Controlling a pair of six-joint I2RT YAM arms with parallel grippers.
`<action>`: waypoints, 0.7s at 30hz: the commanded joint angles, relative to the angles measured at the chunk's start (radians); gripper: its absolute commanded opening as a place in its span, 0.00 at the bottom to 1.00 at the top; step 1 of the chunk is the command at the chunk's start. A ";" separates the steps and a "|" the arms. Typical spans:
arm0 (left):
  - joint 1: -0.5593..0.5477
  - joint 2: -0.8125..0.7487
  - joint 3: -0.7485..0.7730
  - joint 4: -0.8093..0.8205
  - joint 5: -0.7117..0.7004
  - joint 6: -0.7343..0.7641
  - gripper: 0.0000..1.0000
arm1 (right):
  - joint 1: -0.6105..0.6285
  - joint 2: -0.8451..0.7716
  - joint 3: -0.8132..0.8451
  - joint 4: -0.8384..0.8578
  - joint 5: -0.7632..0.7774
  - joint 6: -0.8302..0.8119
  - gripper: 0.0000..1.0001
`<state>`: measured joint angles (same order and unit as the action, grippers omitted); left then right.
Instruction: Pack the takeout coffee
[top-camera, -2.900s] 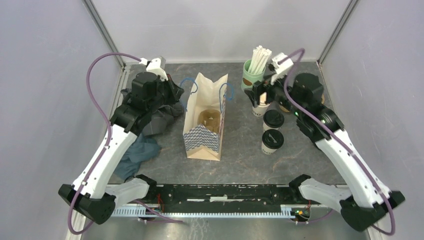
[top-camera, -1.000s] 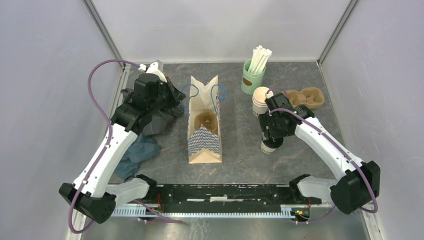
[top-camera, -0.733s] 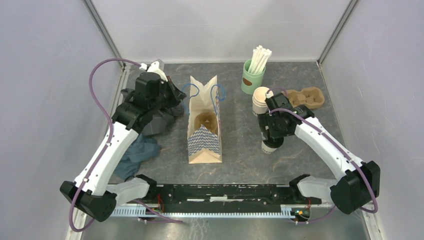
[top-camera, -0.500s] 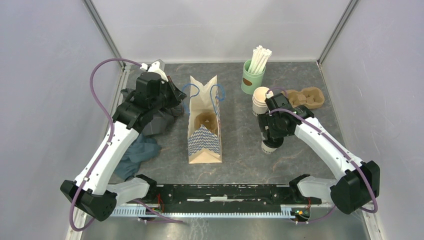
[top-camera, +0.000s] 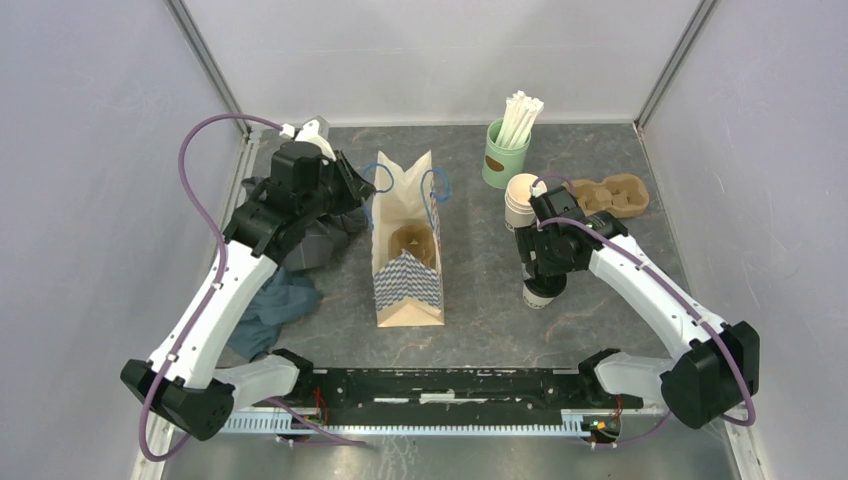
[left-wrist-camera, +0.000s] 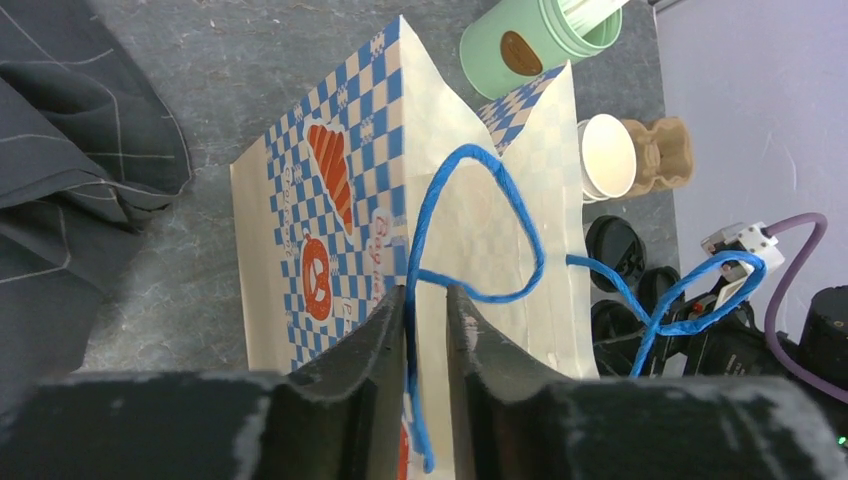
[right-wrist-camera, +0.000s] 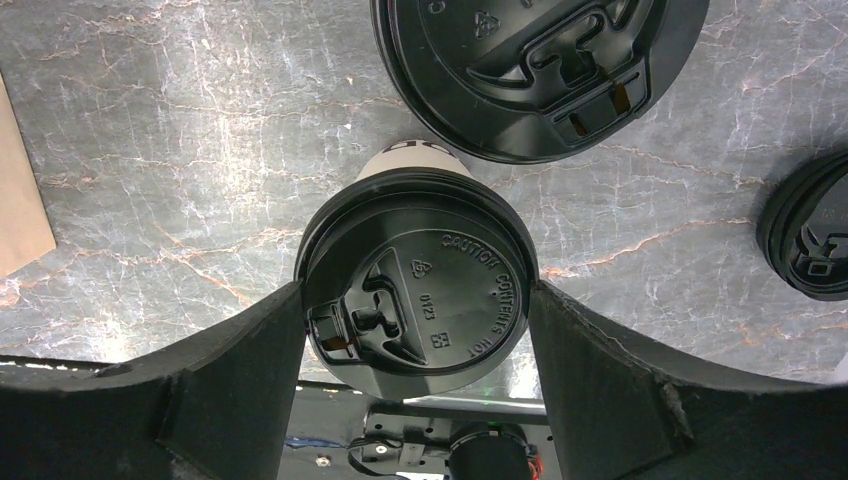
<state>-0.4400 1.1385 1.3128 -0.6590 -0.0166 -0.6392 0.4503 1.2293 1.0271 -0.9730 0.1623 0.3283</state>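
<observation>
A takeout coffee cup (right-wrist-camera: 415, 295), white with a black lid, stands on the table. My right gripper (right-wrist-camera: 415, 330) is down over it with both fingers against the lid's rim. In the top view that cup (top-camera: 538, 297) peeks out under the right gripper (top-camera: 543, 275). A second lidded cup (right-wrist-camera: 530, 60) stands just beyond it. The paper bag (top-camera: 405, 250) stands open at the centre, with a brown carrier (top-camera: 415, 240) inside. My left gripper (left-wrist-camera: 426, 300) is narrowly open, and the bag's blue handle (left-wrist-camera: 480, 160) runs loosely between its fingers.
A green cup of white straws (top-camera: 505, 155) stands at the back. Next to it are a stack of lidless white cups (top-camera: 521, 195) and a brown pulp carrier (top-camera: 615, 195). A loose black lid (right-wrist-camera: 810, 240) lies at the right. Dark cloths (top-camera: 275, 305) lie under the left arm.
The left jaws have parted slightly, so the blue handle is no longer pinched. The bag's top has shifted a little left. The right arm has come down over the lidded cup.
</observation>
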 joint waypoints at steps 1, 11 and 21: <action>-0.001 0.007 0.078 -0.056 0.012 -0.016 0.36 | -0.003 -0.005 -0.008 0.001 0.018 0.002 0.82; -0.012 -0.030 0.115 -0.225 0.140 -0.033 0.95 | -0.004 -0.055 0.037 0.022 -0.035 -0.116 0.79; -0.158 0.130 0.185 -0.362 -0.143 0.045 0.71 | -0.003 -0.080 0.085 0.011 -0.126 -0.217 0.79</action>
<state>-0.5770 1.2476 1.4837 -0.9638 -0.0280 -0.6521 0.4503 1.1759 1.0554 -0.9741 0.0940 0.1696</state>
